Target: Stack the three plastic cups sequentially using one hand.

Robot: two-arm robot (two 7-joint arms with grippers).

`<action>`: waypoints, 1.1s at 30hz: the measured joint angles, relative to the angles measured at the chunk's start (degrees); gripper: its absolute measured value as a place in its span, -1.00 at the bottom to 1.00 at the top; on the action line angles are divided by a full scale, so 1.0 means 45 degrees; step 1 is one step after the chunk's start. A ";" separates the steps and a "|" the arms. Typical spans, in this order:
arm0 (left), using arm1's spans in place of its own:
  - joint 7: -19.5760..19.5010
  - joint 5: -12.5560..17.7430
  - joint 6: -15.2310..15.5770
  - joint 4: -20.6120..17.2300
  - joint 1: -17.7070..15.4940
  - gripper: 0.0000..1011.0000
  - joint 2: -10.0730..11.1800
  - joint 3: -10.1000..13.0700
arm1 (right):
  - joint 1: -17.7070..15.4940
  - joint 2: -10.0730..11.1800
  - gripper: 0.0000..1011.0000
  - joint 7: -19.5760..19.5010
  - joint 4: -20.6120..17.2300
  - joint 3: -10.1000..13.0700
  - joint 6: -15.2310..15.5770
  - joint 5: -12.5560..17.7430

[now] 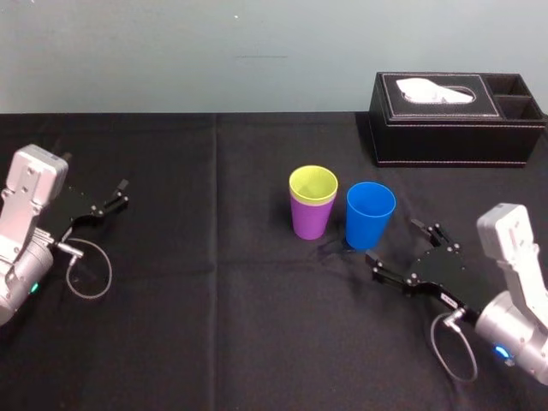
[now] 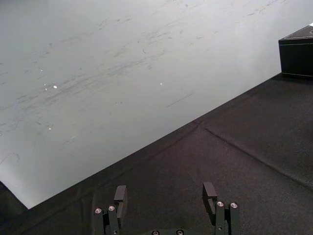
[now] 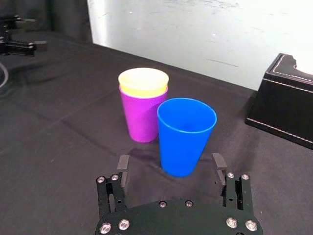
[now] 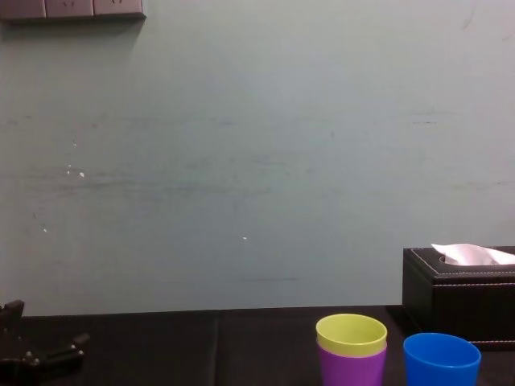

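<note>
One yellow-green cup [image 1: 312, 182] inside purple cup [image 1: 311, 221]; blue cup [image 1: 369, 214] before empty, wide-open right end effector [image 1: 396, 241]

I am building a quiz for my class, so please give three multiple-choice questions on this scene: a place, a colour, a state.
1. Where is the blue cup relative to the purple cup?
A. inside it
B. upright beside it, on the robot's right
C. upside down on it
2. What colour is the cup nested in the purple cup?
A. red
B. white
C. yellow-green
3. In what state is the right gripper?
A. open, holding nothing
B. shut on the blue cup
C. shut on the purple cup
Answers: 1 B, both stand upright side by side; 2 C, the yellow-green cup sticks out of the purple one; 3 A, its fingers stand apart just short of the blue cup; the left gripper lies idle at far left.
</note>
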 joint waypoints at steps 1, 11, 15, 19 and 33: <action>0.0000 0.0000 0.0000 0.0000 0.0000 1.00 0.0000 -0.0001 | 0.0000 0.0000 0.99 0.0000 0.0000 0.0000 0.0000 0.0000; 0.0000 0.0000 0.0000 0.0000 0.0000 1.00 0.0000 0.0000 | 0.0684 -0.0664 0.99 -0.0422 0.0622 -0.0251 0.0356 -0.0063; 0.0000 0.0000 0.0000 0.0000 0.0000 1.00 0.0000 0.0000 | 0.0838 -0.0820 0.99 -0.0505 0.0772 -0.0314 0.0435 -0.0057; 0.0000 0.0000 0.0000 -0.0001 0.0000 1.00 0.0000 0.0000 | 0.1029 -0.1025 0.99 -0.0673 0.1003 -0.0374 0.0429 -0.0122; 0.0000 0.0000 0.0000 0.0000 0.0000 1.00 0.0000 0.0000 | 0.1695 -0.1650 0.99 -0.1047 0.1660 -0.0541 0.0180 -0.0656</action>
